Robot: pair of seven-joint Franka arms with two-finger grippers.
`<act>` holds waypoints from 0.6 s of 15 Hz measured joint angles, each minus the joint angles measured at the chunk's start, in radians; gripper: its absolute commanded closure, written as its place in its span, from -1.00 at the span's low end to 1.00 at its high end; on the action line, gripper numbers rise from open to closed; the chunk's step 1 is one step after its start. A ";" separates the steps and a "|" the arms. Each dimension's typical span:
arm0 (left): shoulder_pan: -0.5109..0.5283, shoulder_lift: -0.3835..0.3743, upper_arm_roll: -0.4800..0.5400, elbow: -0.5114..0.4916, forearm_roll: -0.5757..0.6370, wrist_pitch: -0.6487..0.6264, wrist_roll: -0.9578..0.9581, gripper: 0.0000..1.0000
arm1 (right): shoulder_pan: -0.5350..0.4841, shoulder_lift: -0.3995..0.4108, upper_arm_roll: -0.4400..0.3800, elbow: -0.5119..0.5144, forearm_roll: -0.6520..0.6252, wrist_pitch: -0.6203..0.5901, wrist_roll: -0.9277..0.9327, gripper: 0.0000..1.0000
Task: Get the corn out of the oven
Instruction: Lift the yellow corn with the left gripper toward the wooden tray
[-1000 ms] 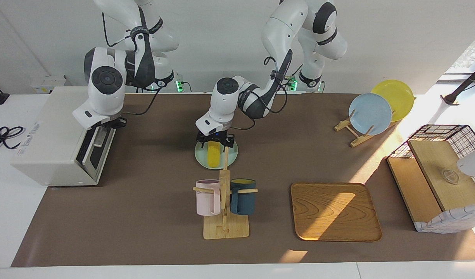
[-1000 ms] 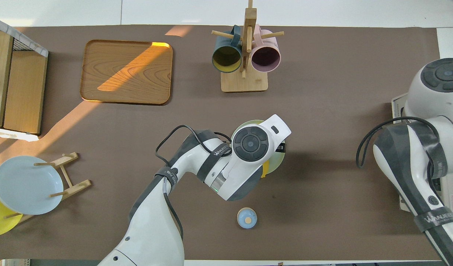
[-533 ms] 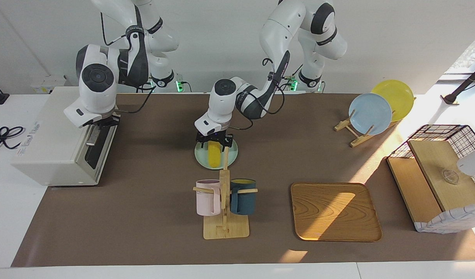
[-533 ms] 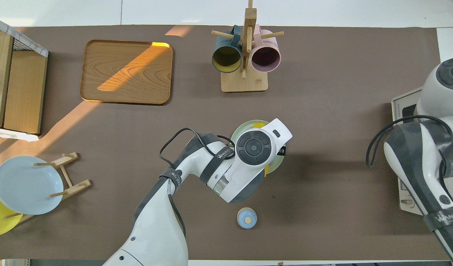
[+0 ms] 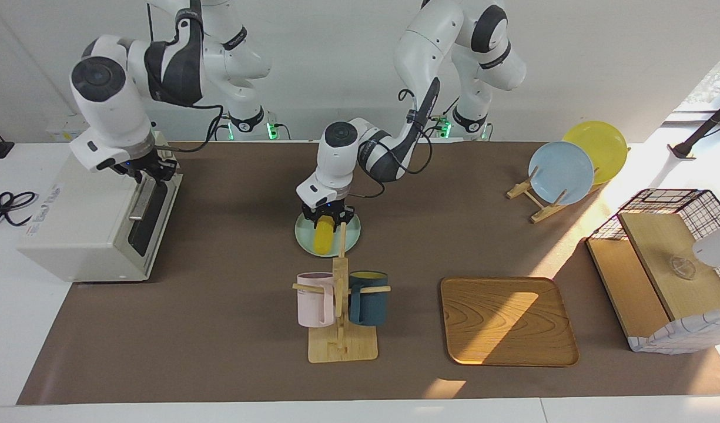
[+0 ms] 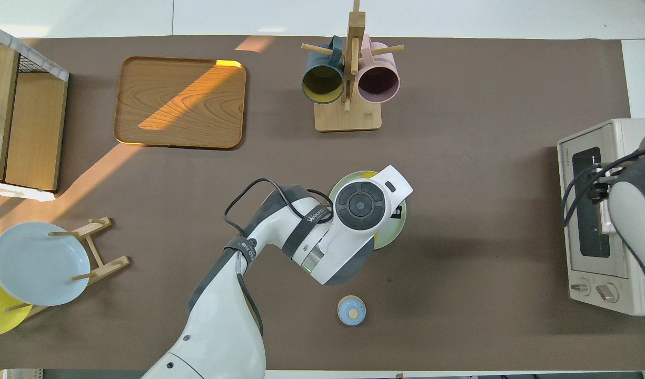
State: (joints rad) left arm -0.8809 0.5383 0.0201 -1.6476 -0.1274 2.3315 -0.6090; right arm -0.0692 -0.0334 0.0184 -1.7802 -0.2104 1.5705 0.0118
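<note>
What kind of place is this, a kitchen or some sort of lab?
Most likely a robot lab staged as a kitchen: a toaster oven, a mug rack and plates on a stand are laid out on a bare table against blank white walls.

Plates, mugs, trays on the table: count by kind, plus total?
Plates: 3, namely the blue plate and the yellow plate on the wooden plate rack, and the pale green plate under the corn
Mugs: 2, the pink mug and the dark blue mug on the mug stand
Trays: 1, the wooden tray
Total: 6
</note>
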 measured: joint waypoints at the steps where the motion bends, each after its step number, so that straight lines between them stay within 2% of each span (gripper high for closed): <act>1: 0.012 -0.015 0.005 0.010 0.000 -0.031 0.000 1.00 | 0.002 -0.006 0.005 0.037 0.023 -0.033 -0.001 -1.00; 3: 0.061 -0.073 0.011 0.027 0.001 -0.119 0.004 1.00 | 0.003 -0.007 0.015 0.098 0.082 -0.091 -0.001 -1.00; 6: 0.194 -0.186 0.016 0.032 0.005 -0.268 0.107 1.00 | 0.005 0.007 0.016 0.146 0.128 -0.128 -0.001 -1.00; 9: 0.346 -0.219 0.019 0.032 0.005 -0.297 0.246 1.00 | 0.004 0.022 0.014 0.156 0.130 -0.130 -0.001 -1.00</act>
State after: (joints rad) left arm -0.5351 0.3193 0.0391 -1.6156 -0.1221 2.0348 -0.3626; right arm -0.0653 -0.0111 0.0328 -1.6241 -0.0804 1.4401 0.0108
